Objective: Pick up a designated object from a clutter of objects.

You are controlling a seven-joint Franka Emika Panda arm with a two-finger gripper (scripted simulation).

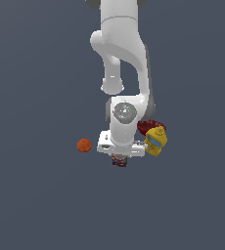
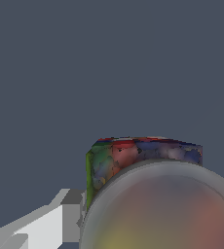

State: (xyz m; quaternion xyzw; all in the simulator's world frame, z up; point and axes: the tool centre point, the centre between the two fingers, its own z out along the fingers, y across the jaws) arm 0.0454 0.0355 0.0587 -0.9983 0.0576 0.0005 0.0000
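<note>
The designated can (image 1: pixel 119 161) is short, with a silvery round top and a blue-and-red multicoloured label. It sits directly under my hand, slightly nearer the camera than the other items. My gripper (image 1: pixel 119 157) is lowered around it, its fingers hidden in the exterior view. In the wrist view the can (image 2: pixel 143 155) sits low in the frame, very close up. One grey finger (image 2: pixel 71 214) lies flush against its side; the other finger is hidden behind the can. The jaws look closed on the can.
An orange ball (image 1: pixel 84 145) lies to the exterior view's left of the hand. A yellow bottle (image 1: pixel 156 140) and a dark red bowl (image 1: pixel 150 126) stand close on the exterior view's right, partly behind the arm. The second small can is hidden.
</note>
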